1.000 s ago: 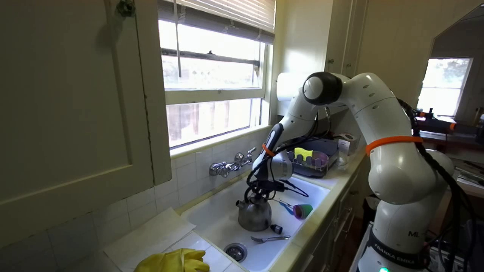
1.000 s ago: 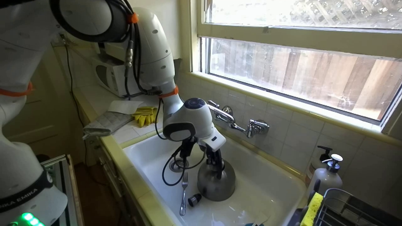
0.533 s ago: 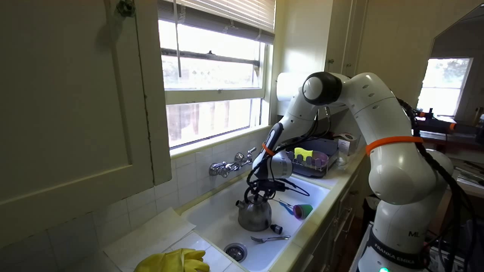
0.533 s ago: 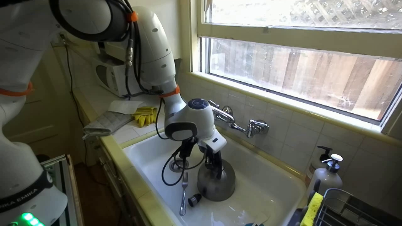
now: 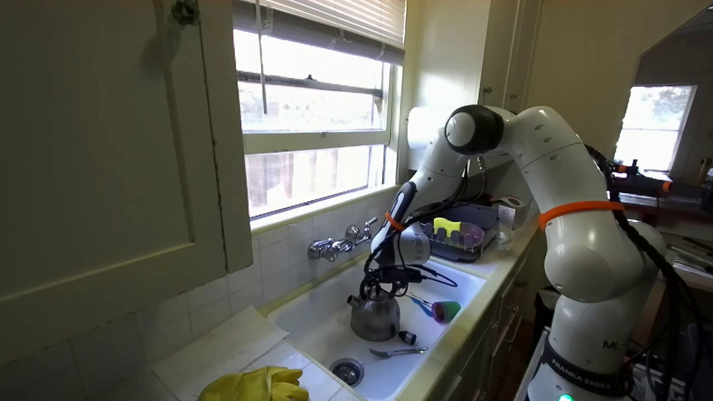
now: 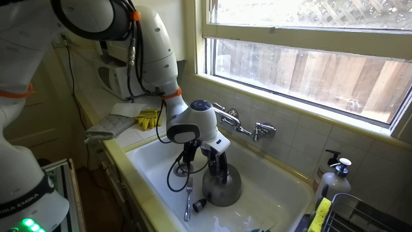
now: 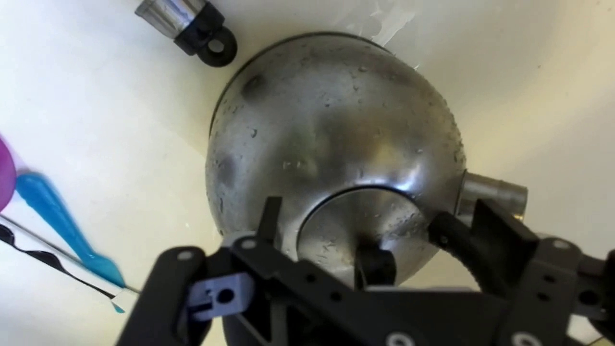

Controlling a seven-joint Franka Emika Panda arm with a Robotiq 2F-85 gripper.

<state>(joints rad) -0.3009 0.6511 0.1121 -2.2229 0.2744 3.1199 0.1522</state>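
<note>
Gripper [image 7: 379, 211]: we see the jaws spread wide, with nothing clamped between them. Kettle [image 7: 331, 125], brushed steel, wet: directly below the tool, upright on the floor of the sink [image 5: 312, 314]. In the wrist view the fingers [image 7: 507, 228] stand to either side of the lid [image 7: 331, 226], which looks seated, and its black knob [image 7: 382, 266]. The handle [image 7: 456, 242] shows just beside the spout-side finger; touching or apart, we cannot tell. Spout [image 7: 497, 192]: just past that same finger.

Spout cap [image 7: 194, 31]: off toward the opposite finger's side, lying near the kettle but apart from it. Fork [image 5: 398, 352]: farther out from the tool than the cap. Cup [image 5: 445, 312] and blue utensil [image 7: 62, 221]: on the tool's side away from the spout.

Progress, our judgement: the tool is at the kettle, which rests unheld. Either a grip or a withdrawal remains; we cannot settle which. The spout is uncapped.

Versus one second back: we note the fingers farther apart and the tool barely shifted; kettle, cap and fork are unmoved.
</note>
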